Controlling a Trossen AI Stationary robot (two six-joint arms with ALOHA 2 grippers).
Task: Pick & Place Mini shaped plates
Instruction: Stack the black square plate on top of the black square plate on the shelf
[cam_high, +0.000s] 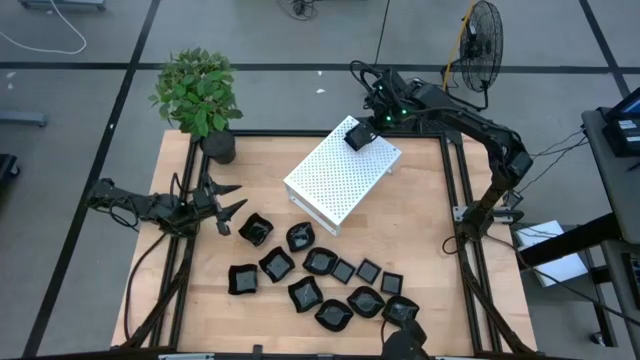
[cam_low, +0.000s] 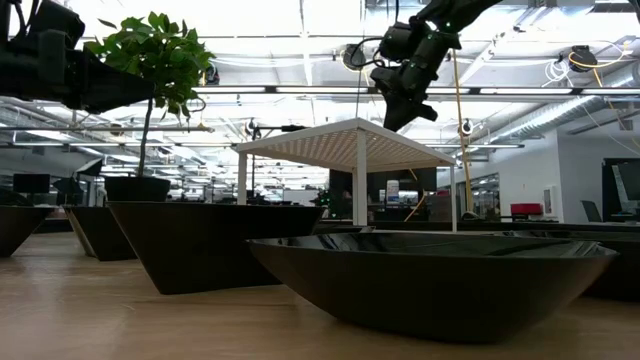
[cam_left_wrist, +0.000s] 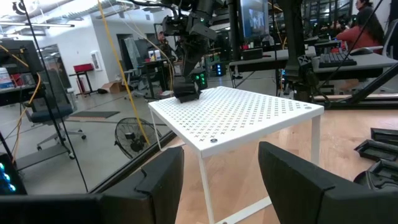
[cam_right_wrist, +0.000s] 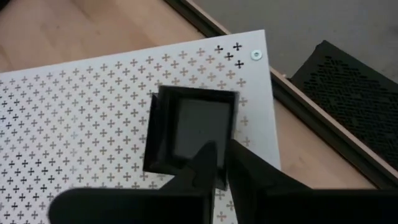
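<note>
The right gripper (cam_right_wrist: 219, 167) covers the near rim of a small square black plate (cam_right_wrist: 196, 127) resting at the far corner of the white perforated stand (cam_high: 340, 175); its fingers sit close together at that rim, and whether they pinch it cannot be told. The right arm reaches in from the table's 2 o'clock side, wrist above the stand. The left gripper (cam_high: 226, 200) hovers at 9 o'clock, fingers spread and empty, beside the potted plant (cam_high: 198, 95), while the remaining mini shaped plates (cam_high: 320, 285) cluster toward 6 o'clock.
</note>
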